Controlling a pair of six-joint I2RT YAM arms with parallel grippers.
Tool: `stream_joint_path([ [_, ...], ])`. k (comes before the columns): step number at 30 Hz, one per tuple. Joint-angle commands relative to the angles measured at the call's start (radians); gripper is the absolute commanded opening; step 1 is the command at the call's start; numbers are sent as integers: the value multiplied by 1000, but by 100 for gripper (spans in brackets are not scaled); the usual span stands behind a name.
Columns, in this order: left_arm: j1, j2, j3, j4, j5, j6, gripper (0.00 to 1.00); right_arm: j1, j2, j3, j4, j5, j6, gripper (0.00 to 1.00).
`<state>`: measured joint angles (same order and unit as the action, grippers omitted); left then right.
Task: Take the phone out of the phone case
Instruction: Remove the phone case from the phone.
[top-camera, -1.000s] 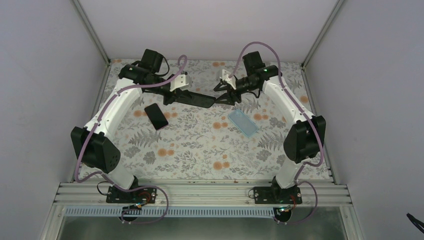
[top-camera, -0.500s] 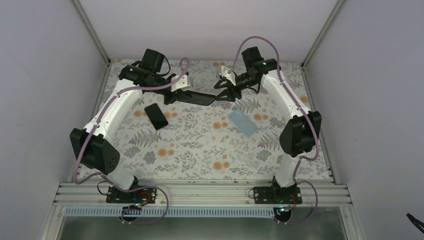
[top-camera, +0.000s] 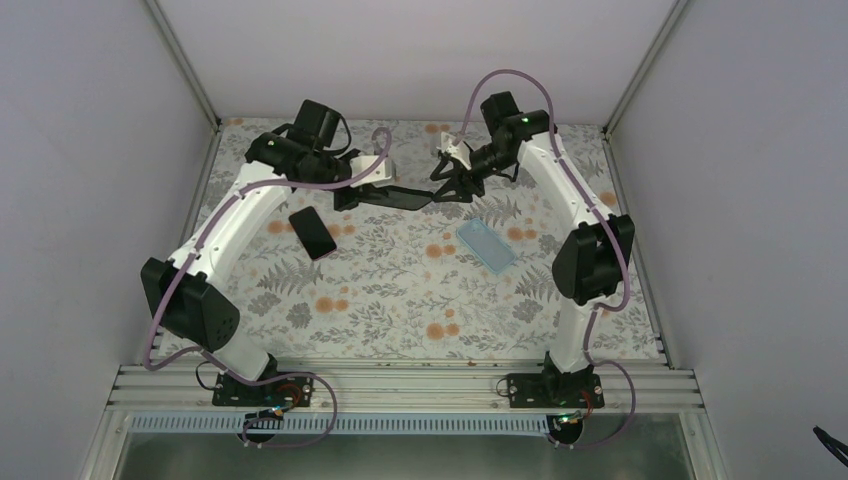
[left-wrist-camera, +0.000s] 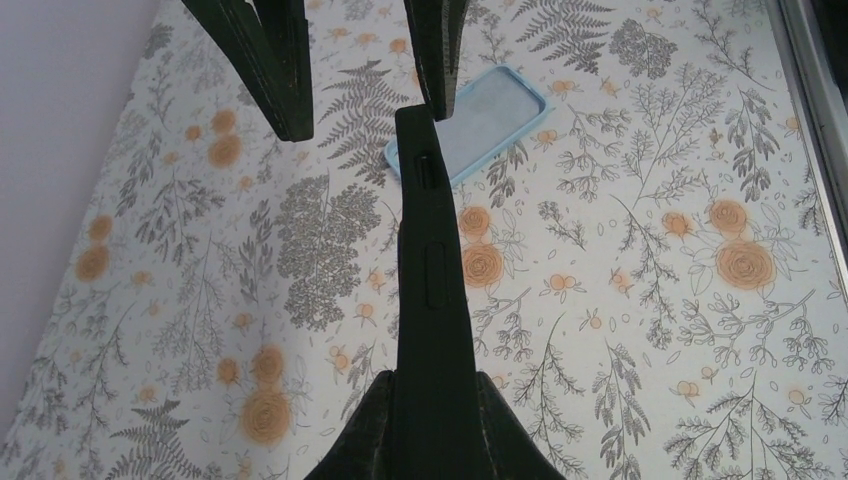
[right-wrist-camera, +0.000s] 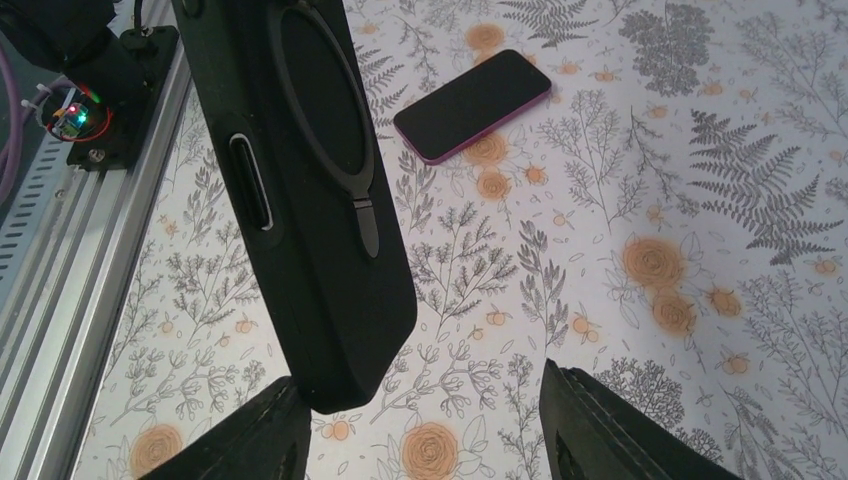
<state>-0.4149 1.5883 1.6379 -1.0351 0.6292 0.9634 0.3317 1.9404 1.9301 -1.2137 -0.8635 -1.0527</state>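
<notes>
Clamps black phone case (right-wrist-camera: 310, 180) in left end effector (left-wrist-camera: 432, 410); spreads right end effector (right-wrist-camera: 425, 400) around its free end. Could wrench it loose onto worktop (right-wrist-camera: 700, 300) below if closing off-centre.

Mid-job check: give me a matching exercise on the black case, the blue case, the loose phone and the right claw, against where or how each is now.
Things:
1. black case
2. blue case
3. phone
4. right claw

Places or states:
A. lying on the left side of the table
B. open, near the black case's end
C. held up in the left claw
D. lying on the table's right side

Pairs: 1-C, 2-D, 3-A, 4-B
</notes>
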Motion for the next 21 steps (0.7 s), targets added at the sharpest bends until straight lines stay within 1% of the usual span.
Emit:
stream_joint_path([
  [1, -78, -21, 14, -196, 159, 64, 2, -32, 18, 64, 152, 22, 0, 59],
  [7, -106, -8, 19, -221, 119, 62, 2, -32, 41, 90, 137, 23, -11, 58],
  [10, -116, -16, 17, -217, 103, 57, 2, -32, 58, 120, 116, 19, -20, 56],
  [14, -123, -24, 28, -232, 86, 60, 2, -32, 72, 144, 103, 24, -27, 54],
  [18, -139, -25, 47, -242, 64, 52, 2, -33, 77, 150, 93, 22, -38, 50],
  [21, -139, -32, 43, -226, 44, 51, 2, -32, 67, 145, 71, 13, -53, 51],
])
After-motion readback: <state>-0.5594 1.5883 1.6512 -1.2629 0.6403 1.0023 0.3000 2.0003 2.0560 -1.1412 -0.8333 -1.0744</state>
